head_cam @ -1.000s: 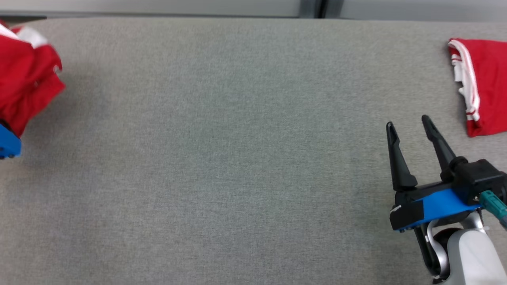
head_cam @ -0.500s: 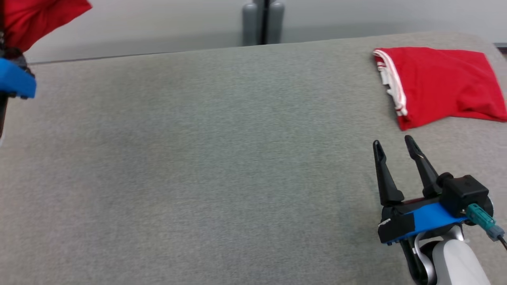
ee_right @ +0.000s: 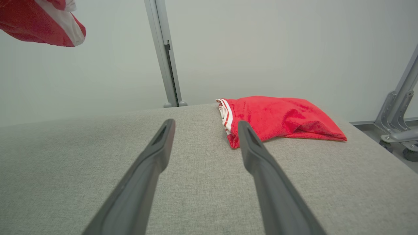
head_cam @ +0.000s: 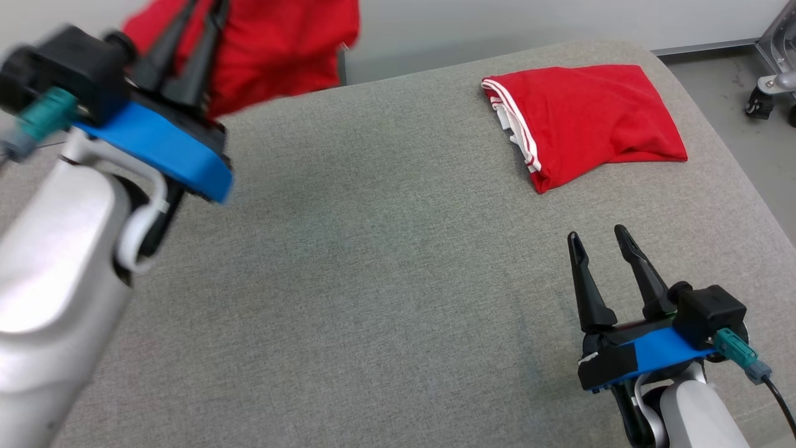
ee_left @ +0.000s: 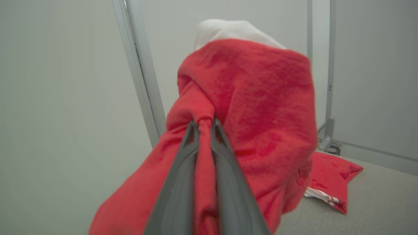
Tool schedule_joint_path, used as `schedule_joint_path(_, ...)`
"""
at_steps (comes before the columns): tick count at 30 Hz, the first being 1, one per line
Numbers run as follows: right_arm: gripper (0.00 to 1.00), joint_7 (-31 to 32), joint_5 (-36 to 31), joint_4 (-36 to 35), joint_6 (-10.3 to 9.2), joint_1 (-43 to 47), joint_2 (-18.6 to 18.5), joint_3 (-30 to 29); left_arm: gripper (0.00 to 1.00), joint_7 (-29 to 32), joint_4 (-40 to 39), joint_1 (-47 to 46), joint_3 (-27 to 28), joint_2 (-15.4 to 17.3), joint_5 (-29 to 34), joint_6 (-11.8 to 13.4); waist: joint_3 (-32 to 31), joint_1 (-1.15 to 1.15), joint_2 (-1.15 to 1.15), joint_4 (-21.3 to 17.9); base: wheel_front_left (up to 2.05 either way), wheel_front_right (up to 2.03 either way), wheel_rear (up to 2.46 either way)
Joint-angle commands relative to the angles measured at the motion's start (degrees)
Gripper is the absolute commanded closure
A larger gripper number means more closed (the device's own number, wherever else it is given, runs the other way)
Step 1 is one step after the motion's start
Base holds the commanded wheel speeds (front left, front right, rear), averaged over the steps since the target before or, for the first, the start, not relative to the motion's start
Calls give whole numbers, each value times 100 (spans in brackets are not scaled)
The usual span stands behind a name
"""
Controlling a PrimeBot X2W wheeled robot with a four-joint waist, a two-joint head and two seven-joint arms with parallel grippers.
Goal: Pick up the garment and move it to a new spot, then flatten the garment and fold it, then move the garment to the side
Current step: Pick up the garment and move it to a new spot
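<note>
The left pincer [ee_left: 205, 124] pinched the red garment [ee_left: 261, 98], held bunched above the counter's [head_cam: 373, 249] far left edge; the right pincer [head_cam: 596, 233], spread and empty, hovered over its near right.

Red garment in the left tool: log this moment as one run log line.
left tool: shut on red garment, held in the air | right tool: open, empty, above table | folded garment: lying far right of table

Matt red cloth garment [ee_left: 254, 98]; rough grey woven tabletop [head_cam: 373, 280]
</note>
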Motion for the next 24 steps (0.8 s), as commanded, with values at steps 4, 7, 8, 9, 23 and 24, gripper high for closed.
schedule_joint_path(4,0,-67,56,67,1,-66,-8,10,100,-77,109,445,-275,-287,-22,-8,22,0,0,16,0,0,0)
schedule_joint_path(7,0,-88,69,89,1,-98,-9,71,100,-204,293,731,-434,-451,-18,28,37,0,0,37,0,0,0)
schedule_joint_path(8,0,-97,71,99,1,-97,-9,86,100,-222,376,842,-504,-516,-28,15,37,0,0,45,0,0,0)
schedule_joint_path(9,0,-103,74,111,1,-100,-9,96,100,-260,463,934,-547,-569,-56,-5,37,0,0,53,0,0,0)
schedule_joint_path(23,0,-101,25,214,1,-145,-9,118,0,-695,1655,1619,-1092,-1335,-24,-179,-17,0,0,193,0,0,0)
schedule_joint_path(24,0,-96,14,220,1,-133,-9,105,0,-736,1677,1583,-1061,-1358,-4,-176,-36,0,0,213,0,0,0)
